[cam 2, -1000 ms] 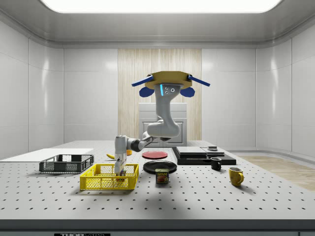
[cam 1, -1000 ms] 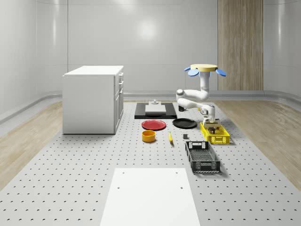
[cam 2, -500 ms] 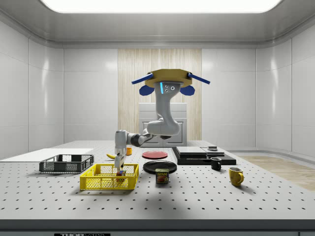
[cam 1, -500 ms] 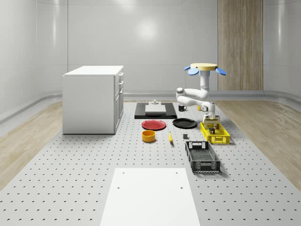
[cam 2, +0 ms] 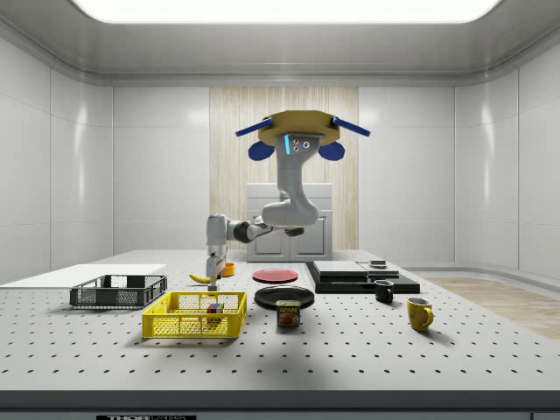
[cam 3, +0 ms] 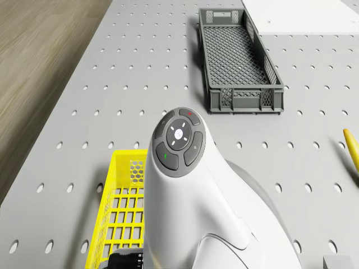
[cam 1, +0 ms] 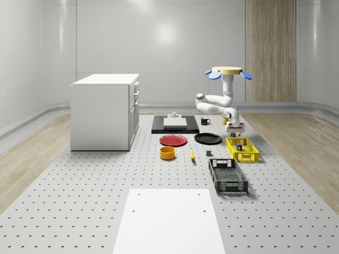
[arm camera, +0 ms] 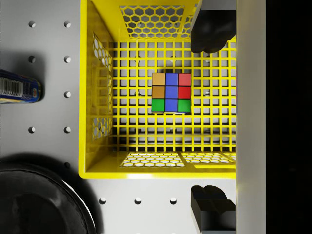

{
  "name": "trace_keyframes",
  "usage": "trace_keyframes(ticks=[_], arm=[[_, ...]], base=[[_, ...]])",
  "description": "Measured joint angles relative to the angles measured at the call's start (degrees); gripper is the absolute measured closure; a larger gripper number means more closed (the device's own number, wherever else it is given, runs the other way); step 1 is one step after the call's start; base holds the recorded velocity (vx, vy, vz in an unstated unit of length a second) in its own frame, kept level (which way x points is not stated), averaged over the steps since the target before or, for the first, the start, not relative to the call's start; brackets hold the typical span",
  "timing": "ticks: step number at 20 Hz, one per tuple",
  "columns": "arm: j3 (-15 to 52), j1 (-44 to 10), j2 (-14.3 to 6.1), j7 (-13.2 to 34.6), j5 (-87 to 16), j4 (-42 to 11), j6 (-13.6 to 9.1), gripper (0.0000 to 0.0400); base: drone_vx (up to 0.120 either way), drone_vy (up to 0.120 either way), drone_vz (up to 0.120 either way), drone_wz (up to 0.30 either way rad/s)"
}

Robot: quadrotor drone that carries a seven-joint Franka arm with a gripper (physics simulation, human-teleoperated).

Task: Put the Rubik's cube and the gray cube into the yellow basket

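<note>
The Rubik's cube [arm camera: 171,92] lies on the floor of the yellow basket [arm camera: 100,97], apart from its walls. It also shows through the mesh in the side view as the Rubik's cube [cam 2: 213,308] in the basket [cam 2: 179,325]. My gripper [arm camera: 208,119] hangs open and empty above the basket, its two dark fingertips [arm camera: 209,34] spread wide. The gripper [cam 2: 213,262] is well above the basket's rim. The drone [cam 1: 229,71] hovers behind the basket [cam 1: 249,156]. The gray cube [cam 1: 209,154] rests on the table to the whole-scene view's left of the basket.
A dark crate [cam 1: 228,177] stands in front of the basket. A black plate [cam 1: 207,138], red plate [cam 1: 173,140], orange bowl [cam 1: 167,153] and banana [cam 1: 192,154] lie nearby. A can [cam 2: 287,313] stands beside the basket. Two mugs [cam 2: 419,312] are at the side view's right.
The gripper has let go of the Rubik's cube inside the basket and risen well above the rim. The drone has climbed a little.
</note>
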Motion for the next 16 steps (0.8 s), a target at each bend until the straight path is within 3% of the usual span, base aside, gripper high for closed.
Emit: trace_keyframes(ticks=[5, 16], arm=[[0.22, 0.04, 0.01, 0.00, 0.20, -0.05, -0.09, 0.0000], [0.31, 0.05, 0.01, 0.01, 0.28, -0.07, -0.13, 0.0000]], base=[[0.008, -0.120, 0.000, 0.000], [0.120, -0.120, 0.000, 0.000]])
